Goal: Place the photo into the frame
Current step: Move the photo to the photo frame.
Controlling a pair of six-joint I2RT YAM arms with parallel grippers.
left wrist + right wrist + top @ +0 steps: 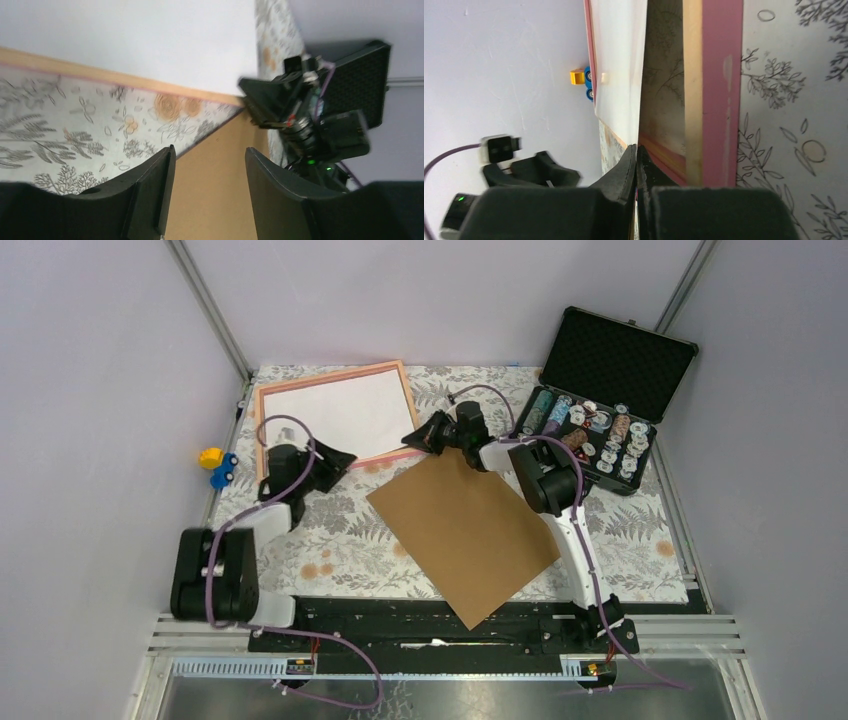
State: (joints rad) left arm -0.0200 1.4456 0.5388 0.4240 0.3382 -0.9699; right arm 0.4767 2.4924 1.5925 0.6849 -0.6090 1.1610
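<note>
Closest up in the right wrist view are the black fingers of the right pincer (636, 155), squeezed together on the corner of the photo (619, 65), a big rectangular sheet showing only its plain white side. That corner is lifted a bit, so you can see floral cloth through the pane under it. The rest of the sheet lies inside the thin salmon-pink rectangular frame (721, 75), which sits just past the fingertips.

Across from it, near the frame's front edge, the left pincer (209, 152) hangs with its fingers spread, nothing between them. The flat brown backing board (465, 525) lies on the fern-print tablecloth (340, 540), just in front of the right pincer. An open black case (625, 360) is off to the right pincer's right, and a small yellow-and-blue toy (215, 465) sits left of the left pincer.
</note>
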